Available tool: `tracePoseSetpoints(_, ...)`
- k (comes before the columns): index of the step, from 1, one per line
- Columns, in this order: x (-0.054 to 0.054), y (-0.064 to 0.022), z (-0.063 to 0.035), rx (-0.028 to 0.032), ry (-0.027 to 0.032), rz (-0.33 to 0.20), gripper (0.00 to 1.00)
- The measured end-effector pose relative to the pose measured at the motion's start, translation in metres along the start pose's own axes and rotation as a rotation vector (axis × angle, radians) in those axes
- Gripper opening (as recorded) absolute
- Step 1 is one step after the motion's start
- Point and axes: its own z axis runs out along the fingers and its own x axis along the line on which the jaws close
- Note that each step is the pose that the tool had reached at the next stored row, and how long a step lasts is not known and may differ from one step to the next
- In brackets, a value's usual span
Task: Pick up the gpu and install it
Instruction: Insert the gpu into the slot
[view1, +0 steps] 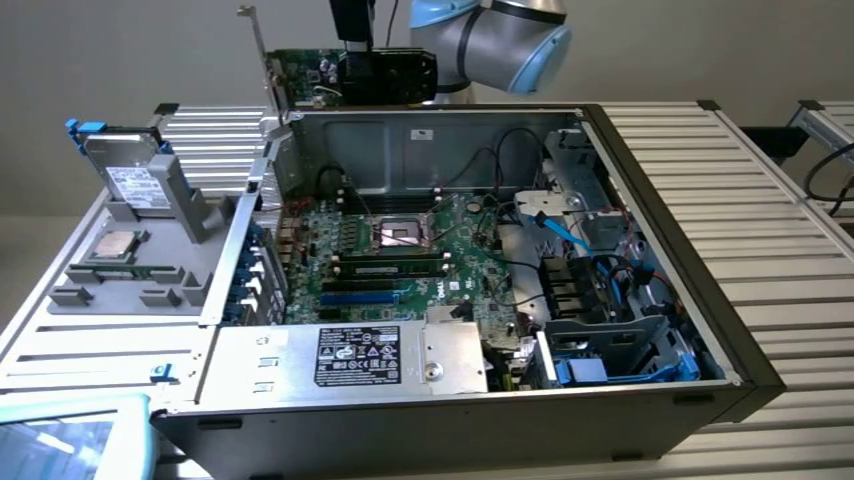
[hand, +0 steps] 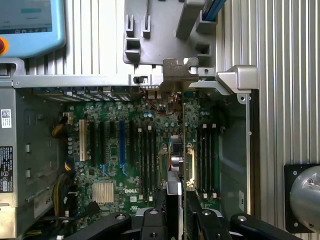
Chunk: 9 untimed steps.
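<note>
White "DELL" (hand: 131, 199) is printed on the motherboard (hand: 112, 112). The black label (view1: 356, 357) on the near power supply (view1: 267, 365) carries white print and marks too small to read. The same goes for the white label (view1: 131, 182) on the hard drive (view1: 118, 152) at the exterior view's left. Any print on the gpu (view1: 360, 78) is too small to read.

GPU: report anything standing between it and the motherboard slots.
Nothing visible does. The gripper holds the gpu above the open case, and the slots lie bare.
</note>
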Motion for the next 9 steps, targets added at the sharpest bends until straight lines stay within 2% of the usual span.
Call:
tracePoseSetpoints(5, 0.0030, 0.0001, 0.0025, -0.0003, 0.0007, 0.000, 0.27)
tracePoseSetpoints(9, 0.0045, 0.0000, 0.0087, 0.0000, 0.0021, 0.000, 0.27)
